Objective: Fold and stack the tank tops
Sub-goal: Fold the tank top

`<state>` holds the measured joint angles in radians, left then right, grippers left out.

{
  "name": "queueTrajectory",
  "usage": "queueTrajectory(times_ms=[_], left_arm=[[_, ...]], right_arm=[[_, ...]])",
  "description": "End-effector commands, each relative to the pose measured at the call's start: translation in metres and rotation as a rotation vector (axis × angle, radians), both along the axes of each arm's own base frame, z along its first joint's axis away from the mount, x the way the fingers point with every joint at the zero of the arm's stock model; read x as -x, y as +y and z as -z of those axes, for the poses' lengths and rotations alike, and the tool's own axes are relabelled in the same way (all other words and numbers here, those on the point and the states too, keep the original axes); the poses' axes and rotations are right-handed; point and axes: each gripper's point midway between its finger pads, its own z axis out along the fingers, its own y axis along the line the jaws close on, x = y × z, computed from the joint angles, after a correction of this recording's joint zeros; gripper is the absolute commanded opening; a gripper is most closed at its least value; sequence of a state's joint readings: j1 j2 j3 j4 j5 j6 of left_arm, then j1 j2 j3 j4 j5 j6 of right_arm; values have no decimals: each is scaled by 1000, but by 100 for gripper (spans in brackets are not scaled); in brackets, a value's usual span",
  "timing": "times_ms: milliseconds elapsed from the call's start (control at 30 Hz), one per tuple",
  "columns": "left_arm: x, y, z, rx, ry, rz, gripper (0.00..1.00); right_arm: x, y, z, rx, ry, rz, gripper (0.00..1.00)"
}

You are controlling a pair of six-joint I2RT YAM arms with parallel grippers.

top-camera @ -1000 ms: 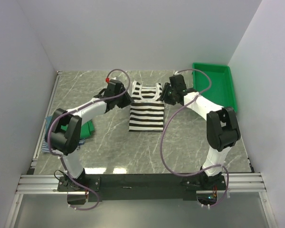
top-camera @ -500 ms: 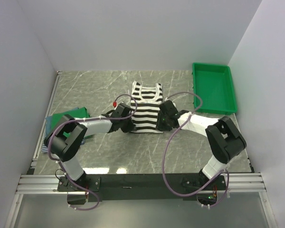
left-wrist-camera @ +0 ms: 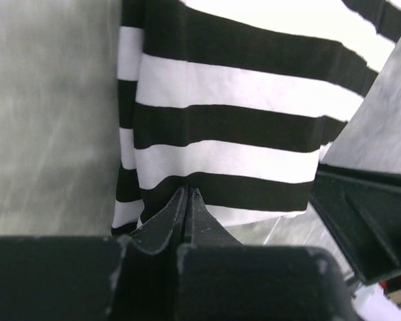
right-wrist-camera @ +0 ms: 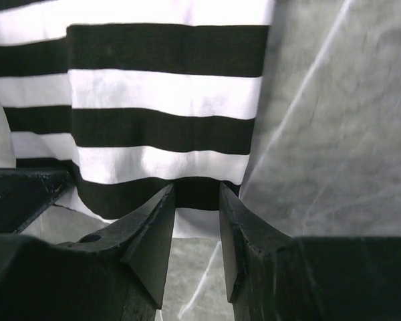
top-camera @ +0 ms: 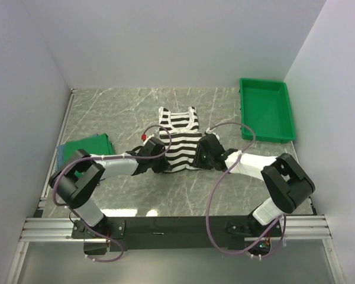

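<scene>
Tank tops share the grey table [top-camera: 124,109] with an empty green bin [top-camera: 266,112] at the far right. The striped top [top-camera: 180,136] lies mid-table, sides apparently folded in and straps away from the arms. Its lengthwise fold and stacking look left to do. A folded green top [top-camera: 86,148] sits at the left edge. The left gripper [left-wrist-camera: 188,190] pinches the striped hem, while the right gripper [right-wrist-camera: 196,190] is spread astride it.

My claw [right-wrist-camera: 196,194] is low over the striped top [right-wrist-camera: 167,93]. My two fingers [right-wrist-camera: 150,234] are a little apart, and the top's near edge lies in the gap between them. Grey desk [right-wrist-camera: 321,120] shows on the right. A dark part [right-wrist-camera: 20,190] sits at the left.
</scene>
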<state>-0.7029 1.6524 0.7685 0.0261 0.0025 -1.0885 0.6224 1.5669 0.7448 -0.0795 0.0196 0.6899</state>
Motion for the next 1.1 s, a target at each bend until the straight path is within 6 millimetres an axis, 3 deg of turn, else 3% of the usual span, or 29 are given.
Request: queueTrajectory(times_ms=[0,267,400,433,567,833,1067], left_arm=[[46,21,26,-83,117,28,0],[85,38,13,-90,137,79,6],[88,40,-6,-77,97,99,19],[84,37,-19,-53,64,102,25],[86,44,-39,-41,43,77,34],[98,55,-26,24,85,-4,49],[89,53,-18,105,77,-21,49]], right_arm=[[48,-21,28,75,125,-7,40],[89,-29,15,50,139,-35,40],[93,-31,0,17,119,-19,45],[94,-32,-6,5,108,-15,46],[97,-35,-15,-30,104,25,48],[106,-27,2,-109,171,47,48],[102,-29,7,-129,167,85,47]])
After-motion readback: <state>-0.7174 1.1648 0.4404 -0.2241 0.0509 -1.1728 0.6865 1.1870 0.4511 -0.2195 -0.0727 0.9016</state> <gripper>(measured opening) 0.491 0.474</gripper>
